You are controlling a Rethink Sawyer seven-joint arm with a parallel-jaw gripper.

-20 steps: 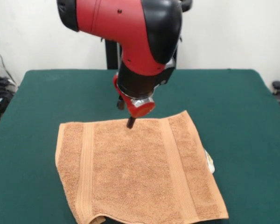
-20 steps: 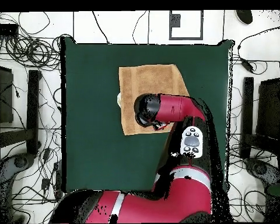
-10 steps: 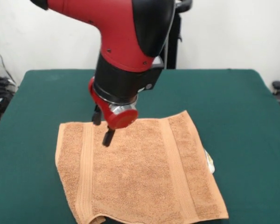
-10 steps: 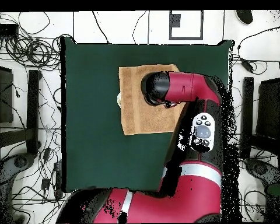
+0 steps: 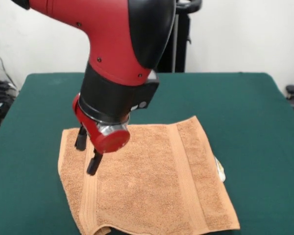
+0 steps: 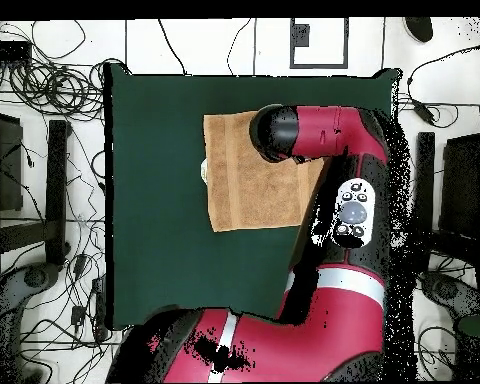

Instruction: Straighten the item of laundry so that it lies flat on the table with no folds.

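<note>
My gripper (image 5: 87,152) hangs open and empty above the orange-tan terry towel (image 5: 152,186) on the dark green desk (image 5: 255,122).

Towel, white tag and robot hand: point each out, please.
Towel (image 5: 152,186): front view, middle of the pile.
White tag (image 5: 219,170): front view, poking out beside the towel's edge.
Hand (image 5: 87,152): front view, between its two fingertips.

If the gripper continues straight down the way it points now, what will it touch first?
Most likely the towel, near its woven band. The gripper points down over that part, though its height above the cloth is unclear.
</note>
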